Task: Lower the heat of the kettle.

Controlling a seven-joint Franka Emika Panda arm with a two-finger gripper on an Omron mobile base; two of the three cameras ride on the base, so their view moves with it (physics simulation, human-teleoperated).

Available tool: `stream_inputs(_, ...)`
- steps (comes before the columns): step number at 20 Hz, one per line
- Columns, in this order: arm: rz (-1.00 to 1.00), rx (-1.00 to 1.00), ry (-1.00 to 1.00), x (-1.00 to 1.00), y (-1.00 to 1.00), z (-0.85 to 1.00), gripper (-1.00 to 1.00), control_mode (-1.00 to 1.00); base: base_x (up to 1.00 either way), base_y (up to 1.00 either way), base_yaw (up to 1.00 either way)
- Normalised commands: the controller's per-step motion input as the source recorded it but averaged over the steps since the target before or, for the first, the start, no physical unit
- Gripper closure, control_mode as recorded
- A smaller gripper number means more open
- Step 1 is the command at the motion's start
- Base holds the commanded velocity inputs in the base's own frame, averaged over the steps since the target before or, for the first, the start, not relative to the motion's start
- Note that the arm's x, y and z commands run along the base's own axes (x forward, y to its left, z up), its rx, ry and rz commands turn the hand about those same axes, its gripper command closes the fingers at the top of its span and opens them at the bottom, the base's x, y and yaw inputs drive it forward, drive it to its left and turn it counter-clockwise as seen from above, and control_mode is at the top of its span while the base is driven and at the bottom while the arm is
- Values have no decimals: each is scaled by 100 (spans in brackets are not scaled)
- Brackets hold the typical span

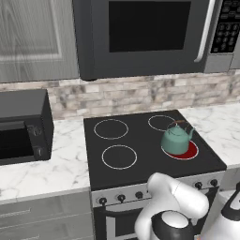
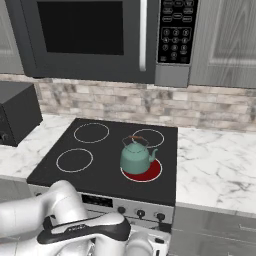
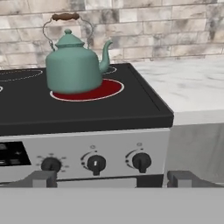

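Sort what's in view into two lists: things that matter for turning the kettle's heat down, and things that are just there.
Matters for the job:
- kettle
- glowing red burner under it
- stove knobs on the front panel
- gripper, facing the knobs

Just there:
- three unlit burners
- microwave above the stove
- toaster oven on the counter
- marble counter

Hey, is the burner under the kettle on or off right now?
On. The burner beneath the kettle glows red, while the other burner rings on the stove stay dark.
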Motion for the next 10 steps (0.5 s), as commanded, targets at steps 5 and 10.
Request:
stream_inputs(5,0,0,-5,6,-3,0,-100,-100,0,0,0)
stream_inputs(10,0,0,-3,11,0,0,-100,-100,0,0,0)
